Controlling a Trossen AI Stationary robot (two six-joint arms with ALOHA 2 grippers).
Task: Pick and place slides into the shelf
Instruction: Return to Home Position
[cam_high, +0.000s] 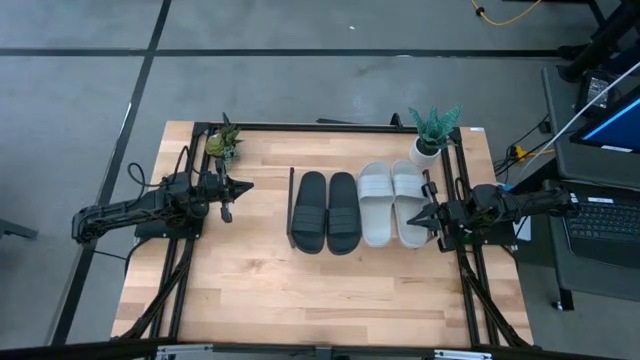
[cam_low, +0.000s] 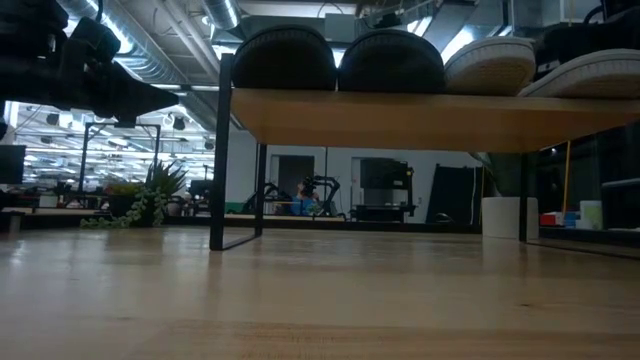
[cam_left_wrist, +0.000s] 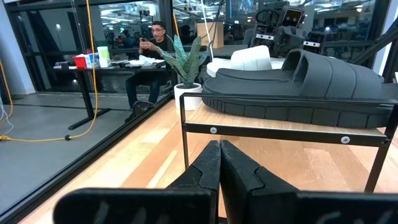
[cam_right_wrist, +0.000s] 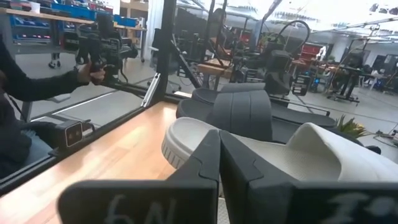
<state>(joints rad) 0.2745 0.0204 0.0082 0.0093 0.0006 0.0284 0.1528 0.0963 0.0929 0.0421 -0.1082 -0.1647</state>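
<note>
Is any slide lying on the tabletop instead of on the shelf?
No, the high view shows the black pair and the light grey pair side by side on the shelf, none on the tabletop.

Robotics lab on an open industrial floor, not a home or shop. Evidence: wooden tabletop (cam_high: 300, 300) in a black frame, standing on a grey concrete floor (cam_high: 300, 30) with dark tape lines. Laptop (cam_high: 603, 222) on a cart just past the tabletop's right edge. Yellow cable (cam_high: 510, 12) loose on the floor. Exposed ceiling ducts (cam_low: 185, 45). Person (cam_left_wrist: 148, 56) seated at a desk (cam_left_wrist: 118, 65). Blue bins (cam_right_wrist: 81, 9) on racking, and more dark rigs (cam_right_wrist: 280, 62) beyond.
</note>
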